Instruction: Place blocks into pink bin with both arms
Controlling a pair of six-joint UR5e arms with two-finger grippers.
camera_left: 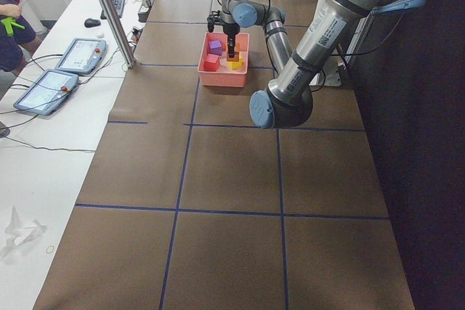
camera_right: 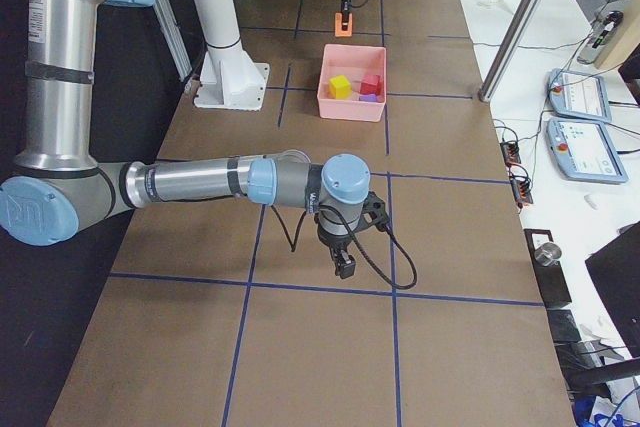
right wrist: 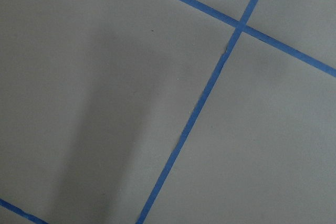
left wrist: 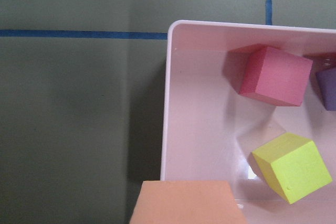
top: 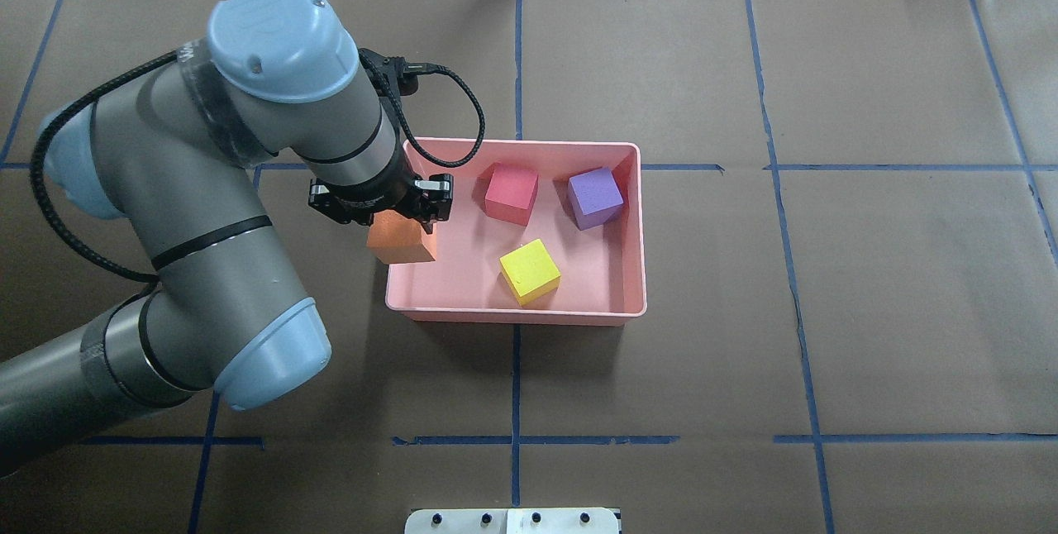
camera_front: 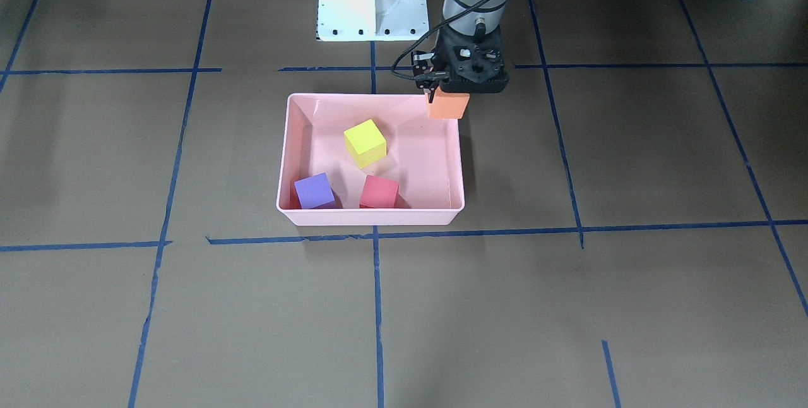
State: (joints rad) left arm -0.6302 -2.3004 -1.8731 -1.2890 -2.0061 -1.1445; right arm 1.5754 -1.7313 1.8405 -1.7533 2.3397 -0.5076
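A brown paper-covered desk (camera_front: 631,300) marked with blue tape lines carries a shallow pink bin (camera_front: 372,217) near its middle. Three foam cubes lie apart from each other on the bin floor. The yellow-green block (camera_front: 365,143) is towards the middle. The purple block (camera_front: 314,191) and the red-pink block (camera_front: 379,192) sit along the wall farthest from the robot.

The left arm reaches in from the robot's left side. The left claw (camera_front: 447,95) points down and is clamped on the orange block (camera_front: 448,107). The block hangs above the bin's corner that is nearest the robot, on its left side. In the left wrist view the block straddles that side wall, with most of it over the bin floor and a strip of it over the desk outside.

The right arm shows only in the side view from the robot's right. The right claw (camera_right: 343,265) hangs high over bare desk, well apart from the bin. Whether it is apart or together cannot be told from that view.

This appears to be the final placement, since the orange block is the only one not yet in the bin. The next move likely calls for a small shift inward, towards the open floor by the yellow-green block. The left claw can part once the block is clear of the rim. Released where it is, the block might catch the rim and tip outside.
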